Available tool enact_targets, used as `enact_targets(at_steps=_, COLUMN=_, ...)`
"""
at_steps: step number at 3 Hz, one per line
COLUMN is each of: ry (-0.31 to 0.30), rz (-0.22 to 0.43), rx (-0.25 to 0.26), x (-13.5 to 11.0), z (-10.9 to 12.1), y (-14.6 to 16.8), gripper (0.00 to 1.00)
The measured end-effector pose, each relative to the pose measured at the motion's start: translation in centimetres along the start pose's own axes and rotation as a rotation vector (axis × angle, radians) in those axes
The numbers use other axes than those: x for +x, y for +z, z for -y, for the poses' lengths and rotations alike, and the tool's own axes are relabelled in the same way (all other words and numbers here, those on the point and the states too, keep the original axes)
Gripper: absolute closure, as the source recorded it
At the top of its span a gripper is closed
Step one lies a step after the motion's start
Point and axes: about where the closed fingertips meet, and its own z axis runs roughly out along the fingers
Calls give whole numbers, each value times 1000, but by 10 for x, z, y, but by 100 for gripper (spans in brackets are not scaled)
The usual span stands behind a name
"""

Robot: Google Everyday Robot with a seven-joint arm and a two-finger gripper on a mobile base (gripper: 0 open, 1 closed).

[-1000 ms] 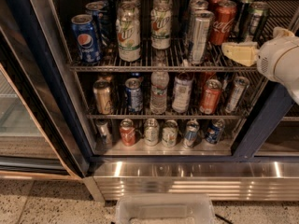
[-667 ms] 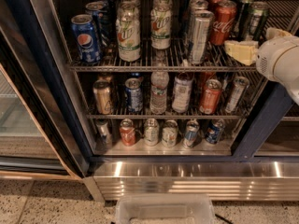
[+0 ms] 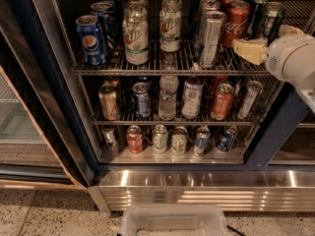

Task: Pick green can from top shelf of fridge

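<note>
At the fridge (image 3: 197, 188), our gripper (image 3: 272, 41) hangs released and empty just before the green can (image 3: 270, 16), upright on the top shelf (image 3: 147, 72) behind it: light, rigid, likely slick metal, which we judge best pinched mid-body.

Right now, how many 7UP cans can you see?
2 green-labelled 7UP cans, side by side, front of top wire shelf; more may hide behind. Cream end effector at shelf's right.

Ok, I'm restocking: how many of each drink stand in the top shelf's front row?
Blue Pepsi can: 1
7UP cans: 2
Tall silver can: 1
Red Coca-Cola can: 1
Green can: 1
Total: 6
Hand is at the right, near the green can.
</note>
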Motion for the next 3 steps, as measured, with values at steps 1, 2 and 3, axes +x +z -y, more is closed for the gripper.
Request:
enact_targets(at_steps=1, ry=-6, rz=5, rx=20, x=1, z=4, y=16, gripper=31)
enact_targets(at_steps=2, ry=-13, rz=16, rx=72, x=0, z=21, y=37, gripper=32)
enact_targets(at_steps=3, ry=-13, rz=16, rx=72, x=0, z=21, y=37, gripper=32)
